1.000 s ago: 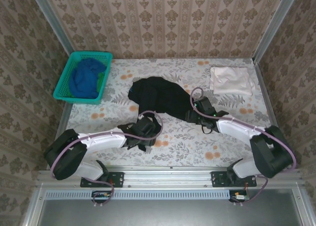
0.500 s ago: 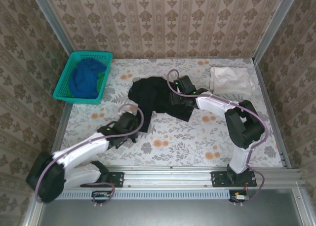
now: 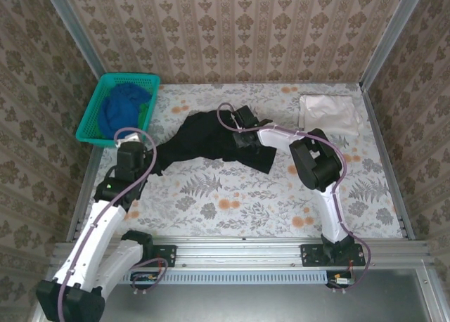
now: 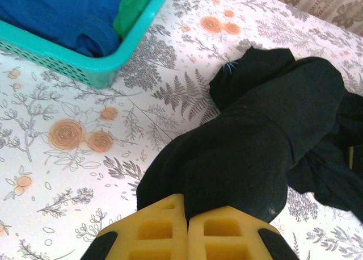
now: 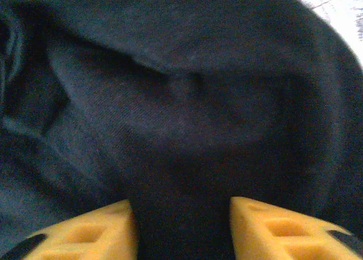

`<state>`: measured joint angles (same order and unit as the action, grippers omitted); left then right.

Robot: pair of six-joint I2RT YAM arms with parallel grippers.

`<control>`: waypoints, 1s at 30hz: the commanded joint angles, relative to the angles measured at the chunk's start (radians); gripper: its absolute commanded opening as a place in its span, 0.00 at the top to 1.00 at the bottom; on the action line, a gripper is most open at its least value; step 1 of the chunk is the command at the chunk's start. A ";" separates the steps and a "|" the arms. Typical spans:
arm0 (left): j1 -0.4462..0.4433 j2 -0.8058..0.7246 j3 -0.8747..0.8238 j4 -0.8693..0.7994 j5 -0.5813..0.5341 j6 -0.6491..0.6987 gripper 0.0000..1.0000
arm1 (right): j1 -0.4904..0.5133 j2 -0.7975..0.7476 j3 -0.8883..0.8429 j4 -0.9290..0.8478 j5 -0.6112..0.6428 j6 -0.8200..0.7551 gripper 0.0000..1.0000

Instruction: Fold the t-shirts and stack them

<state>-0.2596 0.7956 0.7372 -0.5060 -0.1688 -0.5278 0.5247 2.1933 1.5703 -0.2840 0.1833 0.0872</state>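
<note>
There are three t-shirts, one basket and two grippers. The black t-shirt (image 3: 200, 139) lies in the middle of the floral table (image 3: 246, 202), pulled out into a long, rumpled band that runs from near left to centre right. A small light-blue mark (image 4: 229, 67) shows on one of its folds. The pale white-pink t-shirt (image 3: 329, 114) lies flat in the far right corner, close to the right rail and well apart from the black one. The blue t-shirt (image 3: 121, 111) sits bunched in the teal mesh basket (image 3: 131, 76) at the far left corner, beside a piece of green cloth (image 4: 135, 7). The basket's left side reaches out to the table's left edge.

The left gripper (image 4: 187, 229) is closed, its two yellow fingers pressed together on the near left end of the black t-shirt, which stretches away from them across the table. The right gripper (image 5: 181, 231) stands part open over the far right part of the same shirt. Its yellow fingers (image 5: 85, 229) are set apart, with a hump of black cloth lying in the gap.

The near half of the table, between the black shirt and the near rail, is bare. A bare strip also lies between the basket and the black shirt.
</note>
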 commanded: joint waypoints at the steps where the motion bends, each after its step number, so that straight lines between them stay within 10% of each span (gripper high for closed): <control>1: 0.068 0.020 0.083 0.000 0.056 0.053 1.00 | -0.002 0.031 0.059 -0.080 0.152 -0.041 0.69; 7: 0.158 0.058 0.189 0.004 0.081 0.088 1.00 | -0.021 -0.118 0.011 -0.122 0.211 -0.046 1.00; 14: 0.182 0.050 0.170 0.006 0.090 0.106 1.00 | -0.041 -0.432 -0.202 -0.192 0.239 0.020 1.00; 19: 0.179 0.067 0.085 0.077 0.189 0.083 1.00 | -0.182 -0.488 -0.286 -0.195 0.233 0.107 0.84; 22: 0.161 0.099 0.031 0.126 0.241 0.069 1.00 | -0.178 -0.490 -0.272 -0.286 0.278 0.191 0.53; 30: 0.118 0.173 -0.009 0.146 0.210 0.075 1.00 | 0.001 -0.686 -0.578 -0.052 0.077 0.379 0.52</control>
<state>-0.1371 0.9688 0.7303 -0.4034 0.0399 -0.4511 0.5213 1.5887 1.0885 -0.4484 0.3809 0.3515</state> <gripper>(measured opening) 0.058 0.485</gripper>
